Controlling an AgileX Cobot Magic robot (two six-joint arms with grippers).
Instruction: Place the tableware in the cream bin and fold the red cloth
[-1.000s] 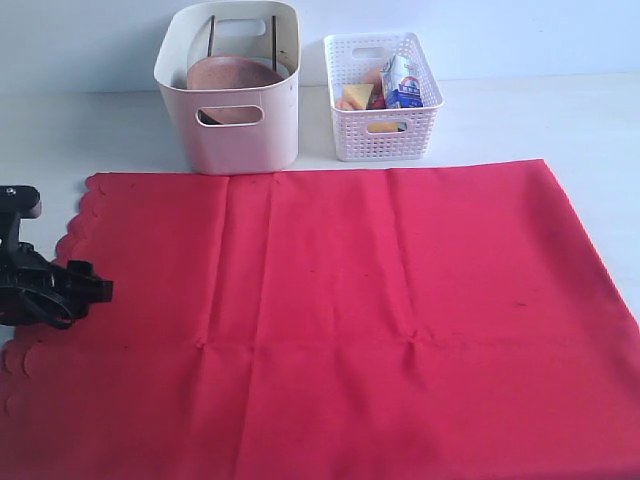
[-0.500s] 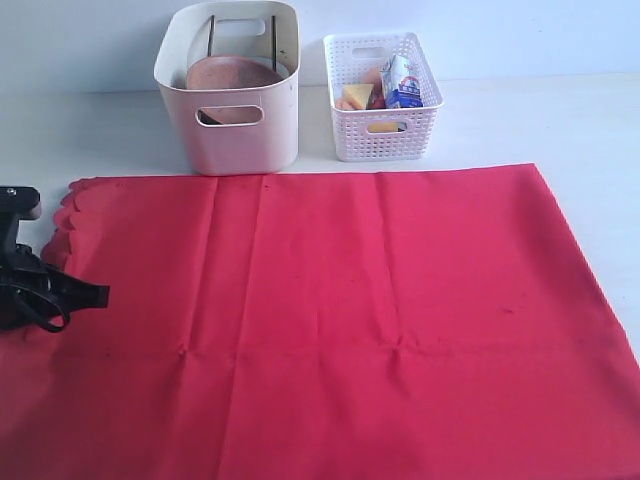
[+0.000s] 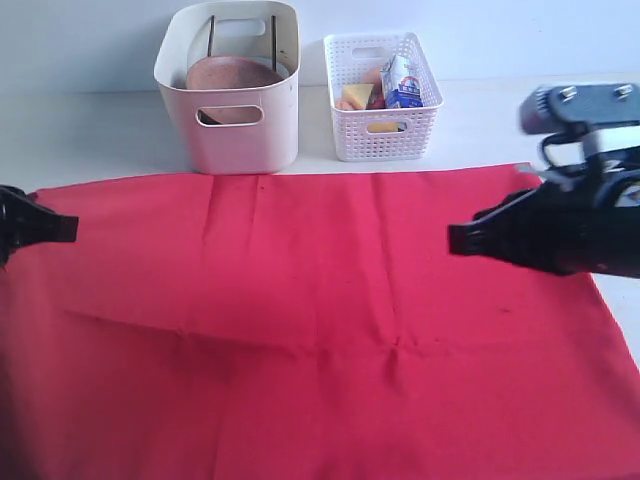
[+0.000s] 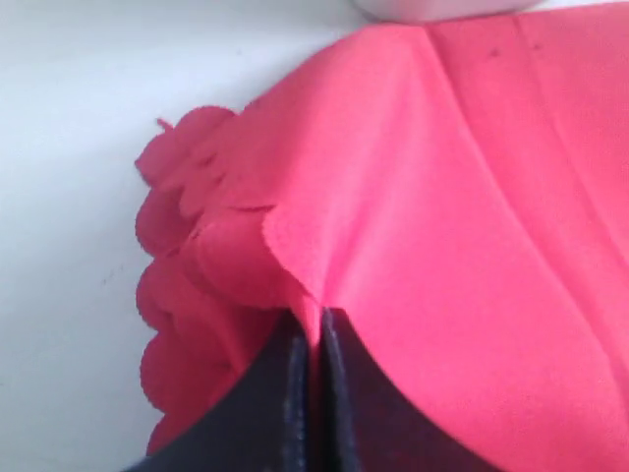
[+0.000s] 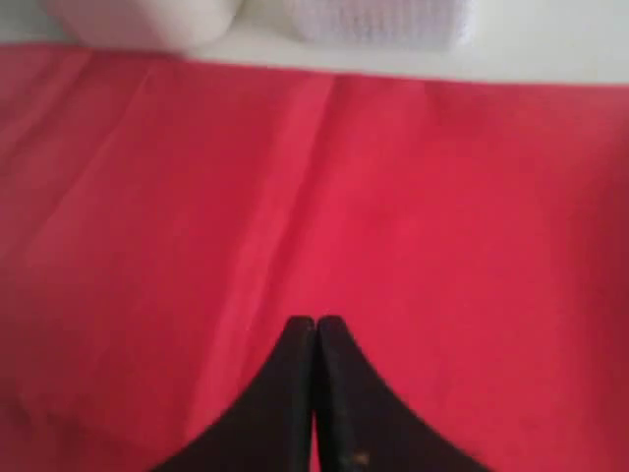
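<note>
The red cloth [image 3: 330, 300] lies spread over the table in front of the bins. My left gripper [image 3: 68, 228] is shut on its scalloped left edge [image 4: 197, 246], and the fabric bunches up between the fingers and rises off the table there. My right gripper [image 3: 455, 240] hovers over the cloth's right part, shut with nothing between its fingertips [image 5: 314, 324]. The cream bin [image 3: 235, 110] stands behind the cloth with the round brown wooden plate [image 3: 230, 75] and dark chopsticks [image 3: 211, 35] inside. Other tableware is hidden.
A white lattice basket [image 3: 380, 100] stands right of the cream bin, holding food pieces and a small blue-white carton [image 3: 402, 82]. Bare white table [image 3: 90, 130] runs behind the cloth and along its right side.
The left gripper shut on the scalloped edge and raised it; the cloth's left side slid left and lifted. The right arm came into view from the right, over the cloth.
</note>
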